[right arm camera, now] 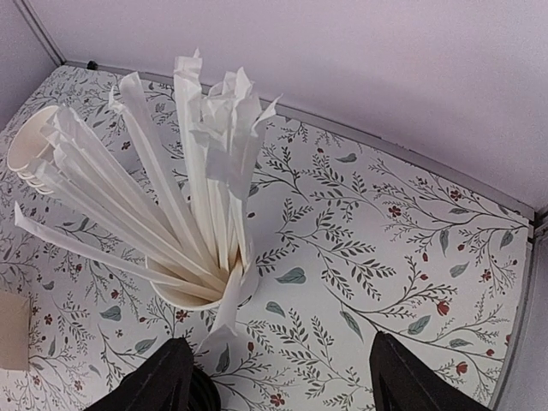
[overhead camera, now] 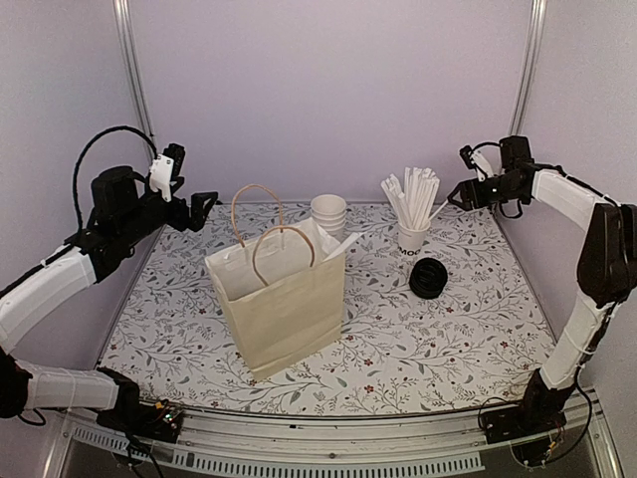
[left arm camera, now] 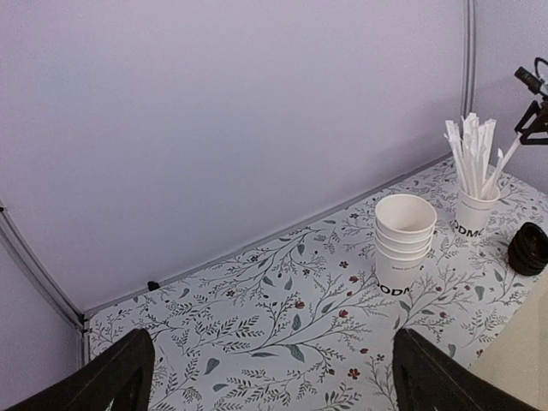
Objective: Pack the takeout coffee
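**Both pincers released; coffee cups stand outside the bag**

My left pincer hangs high over the left rear of the table. Its fingers are spread wide with nothing between them. Ahead of it and off to its right stands the stack of white cups, nested mouth-up, with black lettering low on the bottom cup and no lid on top. Further right of this pincer is the cup of straws, and the black lids lie in a short stack near that.

My right pincer is up over the right rear of the table and is released too, its fingers apart and gripping nothing. The cup of straws sits just below and ahead of it, with the wrapped straws fanning up toward the wrist camera. The white cups are well off to this pincer's left, at the edge of its wrist view. The black lids show there only as a dark sliver beside one finger.

The paper bag stands upright and open, between the two pincers and nearer the arm bases than either. The white cups stand just behind it. I cannot tell whether they touch it.
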Controlling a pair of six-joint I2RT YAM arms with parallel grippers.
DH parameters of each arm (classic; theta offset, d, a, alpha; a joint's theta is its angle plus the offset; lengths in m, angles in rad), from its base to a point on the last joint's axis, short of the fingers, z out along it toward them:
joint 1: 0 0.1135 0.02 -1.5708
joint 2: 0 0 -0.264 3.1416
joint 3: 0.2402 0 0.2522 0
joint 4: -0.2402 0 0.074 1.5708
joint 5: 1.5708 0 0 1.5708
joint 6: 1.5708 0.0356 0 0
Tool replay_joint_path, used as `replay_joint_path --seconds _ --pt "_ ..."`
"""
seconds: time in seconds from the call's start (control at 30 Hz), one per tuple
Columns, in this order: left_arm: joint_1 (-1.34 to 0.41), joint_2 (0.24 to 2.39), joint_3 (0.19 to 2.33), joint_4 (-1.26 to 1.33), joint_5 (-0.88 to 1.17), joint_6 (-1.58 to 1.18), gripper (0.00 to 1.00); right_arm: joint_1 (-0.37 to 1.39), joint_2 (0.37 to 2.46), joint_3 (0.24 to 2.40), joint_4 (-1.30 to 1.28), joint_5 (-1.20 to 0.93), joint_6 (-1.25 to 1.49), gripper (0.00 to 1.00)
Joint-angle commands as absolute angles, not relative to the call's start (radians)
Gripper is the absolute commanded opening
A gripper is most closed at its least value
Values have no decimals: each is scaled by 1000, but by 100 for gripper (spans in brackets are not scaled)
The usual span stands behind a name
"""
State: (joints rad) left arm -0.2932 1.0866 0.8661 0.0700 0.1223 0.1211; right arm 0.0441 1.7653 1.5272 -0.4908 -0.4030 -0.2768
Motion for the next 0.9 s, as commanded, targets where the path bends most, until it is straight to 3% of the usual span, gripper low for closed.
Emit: replay_joint_path --seconds 0.0,0.1,0.2,0.43,0.57,0.87 --pt "-283 1086 857 89 133 116 99 46 1821 1585 -456 -447 -242 67" --pt "-282 1088 857 89 135 116 99 46 1851 1598 -456 -454 -243 57" --pt "-284 1093 858 88 139 116 98 46 1869 1606 -453 -474 -243 35" --pt "-283 1098 859 86 140 117 98 46 1844 1601 -451 -518 -245 7" --pt "-282 1102 861 86 146 116 98 46 1780 1575 -449 -513 -256 0" --pt "-284 1106 862 86 154 116 97 46 1594 1538 -473 -475 -285 0"
